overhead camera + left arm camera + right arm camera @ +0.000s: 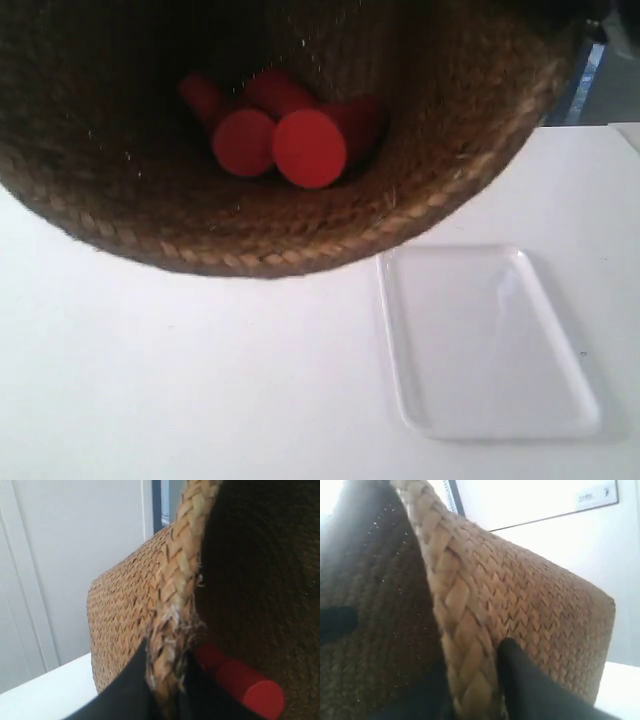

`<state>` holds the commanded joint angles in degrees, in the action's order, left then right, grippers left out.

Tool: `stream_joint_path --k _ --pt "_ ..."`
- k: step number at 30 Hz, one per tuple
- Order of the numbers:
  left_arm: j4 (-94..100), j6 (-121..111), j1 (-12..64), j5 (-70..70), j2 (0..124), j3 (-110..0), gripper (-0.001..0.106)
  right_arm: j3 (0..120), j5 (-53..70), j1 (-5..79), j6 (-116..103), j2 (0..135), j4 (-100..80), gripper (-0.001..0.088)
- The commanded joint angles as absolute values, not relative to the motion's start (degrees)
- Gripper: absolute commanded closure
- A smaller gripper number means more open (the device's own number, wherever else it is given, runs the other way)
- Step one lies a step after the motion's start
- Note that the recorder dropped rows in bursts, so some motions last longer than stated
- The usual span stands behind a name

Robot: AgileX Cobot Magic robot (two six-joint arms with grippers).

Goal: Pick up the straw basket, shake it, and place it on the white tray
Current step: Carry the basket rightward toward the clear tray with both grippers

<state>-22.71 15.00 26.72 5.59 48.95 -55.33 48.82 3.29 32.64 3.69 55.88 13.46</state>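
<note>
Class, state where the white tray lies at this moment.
In the exterior view the white tray lies flat on the white table at lower right, just below the rim of the tilted straw basket.

Exterior overhead — wrists beside straw basket point(300, 235)

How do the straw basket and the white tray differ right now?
The straw basket is brown, woven and deep; the white tray is white and shallow. The basket is tilted, mouth toward the exterior camera, rim pinched by the left end effector and right end effector; the tray lies flat on the table, untouched. The basket holds red cylinders; the tray is empty. Both are open-topped.
</note>
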Motion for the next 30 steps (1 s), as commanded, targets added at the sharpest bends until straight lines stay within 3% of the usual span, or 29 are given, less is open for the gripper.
stream_joint_path --k 3,6,10,17,22,27,30 --pt "-23.3 14.8 26.8 11.0 46.3 -59.2 0.105 54.1 11.5 32.9 0.0 51.5 15.6 0.0868" --pt "-19.7 16.5 26.7 12.4 44.6 -59.0 0.105 54.8 9.8 33.3 0.3 48.4 14.5 0.0868" --pt "-18.7 14.9 26.6 10.3 48.8 -53.4 0.105 49.1 5.0 32.4 0.3 54.5 12.7 0.0868" --pt "-19.4 11.8 26.9 13.1 42.6 -58.6 0.105 53.8 13.7 33.7 -2.1 47.5 15.5 0.0868" --pt "-17.1 11.9 26.9 6.8 48.1 -52.0 0.105 46.8 2.2 31.9 -2.5 55.5 10.8 0.0868" --pt "-18.8 9.9 27.1 18.1 44.0 -57.1 0.105 53.1 21.4 33.7 -9.3 51.4 14.4 0.0868" --pt "-16.3 10.3 26.7 11.8 43.4 -55.3 0.105 50.9 12.7 33.6 -9.3 50.4 9.2 0.0868"
